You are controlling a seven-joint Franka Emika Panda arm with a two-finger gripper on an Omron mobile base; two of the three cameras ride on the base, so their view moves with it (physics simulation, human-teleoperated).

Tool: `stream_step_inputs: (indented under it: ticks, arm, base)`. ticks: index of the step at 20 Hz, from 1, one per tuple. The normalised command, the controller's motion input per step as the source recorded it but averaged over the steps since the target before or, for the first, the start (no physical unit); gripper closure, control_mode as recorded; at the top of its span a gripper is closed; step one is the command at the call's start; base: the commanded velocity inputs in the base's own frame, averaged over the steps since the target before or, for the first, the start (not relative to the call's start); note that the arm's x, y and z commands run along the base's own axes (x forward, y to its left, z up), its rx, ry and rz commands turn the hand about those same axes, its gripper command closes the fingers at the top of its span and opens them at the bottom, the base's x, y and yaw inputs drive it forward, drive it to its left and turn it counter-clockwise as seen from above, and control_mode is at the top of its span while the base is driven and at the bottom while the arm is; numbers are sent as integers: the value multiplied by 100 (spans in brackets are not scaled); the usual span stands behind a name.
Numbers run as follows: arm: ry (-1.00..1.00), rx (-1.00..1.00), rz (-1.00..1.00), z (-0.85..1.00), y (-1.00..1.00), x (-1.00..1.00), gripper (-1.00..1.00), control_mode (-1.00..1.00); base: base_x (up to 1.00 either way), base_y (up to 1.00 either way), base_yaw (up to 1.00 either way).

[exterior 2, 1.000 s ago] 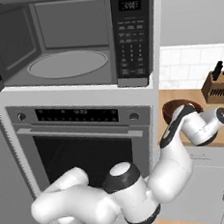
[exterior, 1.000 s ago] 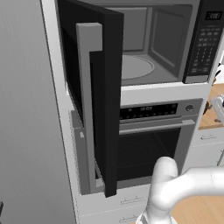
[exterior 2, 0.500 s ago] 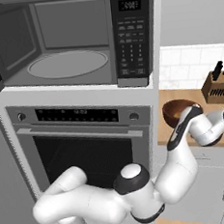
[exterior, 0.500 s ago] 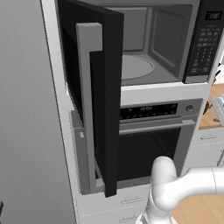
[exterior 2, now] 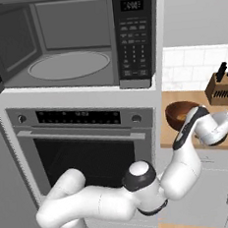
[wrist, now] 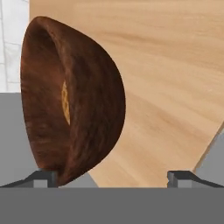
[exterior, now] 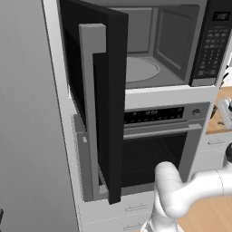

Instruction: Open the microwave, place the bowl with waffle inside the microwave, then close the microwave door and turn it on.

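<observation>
Hand view: claw [wrist: 113, 177] wide apart, one fingertip [wrist: 43, 177] beside the bowl [wrist: 78, 100].

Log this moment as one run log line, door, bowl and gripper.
microwave door: swung open | bowl: on wooden counter, waffle inside | gripper: open, at bowl, not gripping | microwave: cavity empty

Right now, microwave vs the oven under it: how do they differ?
The microwave door is swung wide open, showing the grey cavity and turntable; the oven below is shut. The door's handle is a tall vertical bar; the oven's runs horizontally. Both are built into the same column, with dark glass fronts.
</observation>
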Motion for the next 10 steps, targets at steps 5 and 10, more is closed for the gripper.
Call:
stream_step_inputs:
  ticks: [5, 10]
  arm:
    - [8, 1, -2, -15, -6, 40, -100, -100]
    - [8, 1, -1, -29, -6, 30, -100, -100]
  base:
    - [0, 0, 0]
    - [0, 0, 0]
